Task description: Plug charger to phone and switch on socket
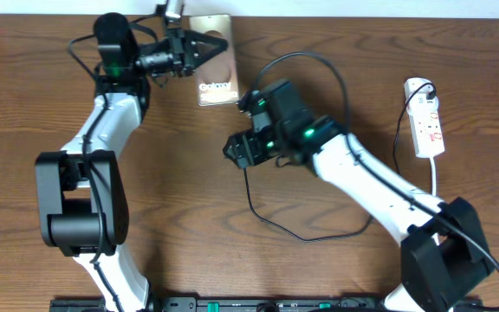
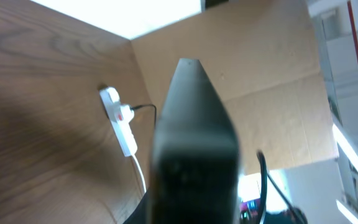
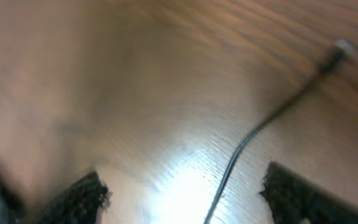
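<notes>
The left gripper point(image 1: 217, 41) is seen shut over the phone point(image 1: 219, 74), at the far edge of the tabletop point(image 1: 180, 217); the right gripper point(image 3: 182, 186) stands wide and empty, the charger point(image 3: 253, 133) lying between its fingers point(image 3: 82, 196); the grip is best taken nearer the connector tip point(image 3: 337, 51); the socket point(image 1: 424, 117) lies far right; 1 phone, 1 charger, 1 socket and 2 grippers are counted.

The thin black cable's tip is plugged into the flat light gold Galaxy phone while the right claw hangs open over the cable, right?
No. The connector tip lies on the wooden table, not in the light gold phone; the right wrist view shows it. The right gripper does hang open over the thin black cable.
</notes>
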Controlling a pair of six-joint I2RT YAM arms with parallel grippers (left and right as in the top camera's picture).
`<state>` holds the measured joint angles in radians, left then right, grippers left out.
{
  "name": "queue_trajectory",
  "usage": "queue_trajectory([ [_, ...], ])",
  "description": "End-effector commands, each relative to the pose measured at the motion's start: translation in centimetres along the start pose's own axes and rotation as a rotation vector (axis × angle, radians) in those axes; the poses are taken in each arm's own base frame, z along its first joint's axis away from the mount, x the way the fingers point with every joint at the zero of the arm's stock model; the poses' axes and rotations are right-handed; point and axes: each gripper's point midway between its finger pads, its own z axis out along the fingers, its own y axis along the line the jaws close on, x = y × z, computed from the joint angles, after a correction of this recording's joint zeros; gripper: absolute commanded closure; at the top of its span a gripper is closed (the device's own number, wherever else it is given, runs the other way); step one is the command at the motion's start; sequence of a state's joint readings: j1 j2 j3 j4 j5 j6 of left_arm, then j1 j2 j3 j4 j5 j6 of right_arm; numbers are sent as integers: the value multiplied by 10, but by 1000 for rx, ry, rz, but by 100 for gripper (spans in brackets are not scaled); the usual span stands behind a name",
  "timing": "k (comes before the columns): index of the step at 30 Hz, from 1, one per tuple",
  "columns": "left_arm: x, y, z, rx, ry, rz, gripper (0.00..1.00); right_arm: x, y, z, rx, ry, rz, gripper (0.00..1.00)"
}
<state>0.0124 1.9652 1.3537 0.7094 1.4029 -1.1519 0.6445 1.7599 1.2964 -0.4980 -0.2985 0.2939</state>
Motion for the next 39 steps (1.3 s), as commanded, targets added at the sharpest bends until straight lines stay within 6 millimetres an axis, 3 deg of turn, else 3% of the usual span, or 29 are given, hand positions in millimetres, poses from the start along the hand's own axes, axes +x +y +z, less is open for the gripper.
queue_trajectory([
  [1, -12, -20, -14, -2, -32, 31, 93, -9, -37, 6, 313, -88, 52, 20],
  [10, -12, -20, -22, 0, -21, 37, 93, 26, -67, 75, 388, 16, 85, 13],
  [15, -12, -20, -22, 0, -21, 37, 93, 49, -89, 94, 436, 86, 133, 8],
  [19, -11, -20, -22, 0, -20, 37, 93, 74, -113, 71, 501, 196, 253, 4],
  [24, -11, -20, -22, 0, -21, 37, 92, 107, -153, 16, 610, 375, 334, 4],
  [28, -11, -20, -22, 0, -21, 37, 92, 125, -173, -6, 636, 471, 378, 2],
  [30, -11, -20, -22, 0, -21, 37, 92, 128, -173, -7, 604, 486, 419, 1],
  [35, -11, -20, -22, 0, -20, 37, 93, 115, -146, 10, 325, 462, 560, 3],
  [39, -10, -20, -22, 2, -13, 37, 93, 103, -170, 9, 402, 366, 692, 8],
])
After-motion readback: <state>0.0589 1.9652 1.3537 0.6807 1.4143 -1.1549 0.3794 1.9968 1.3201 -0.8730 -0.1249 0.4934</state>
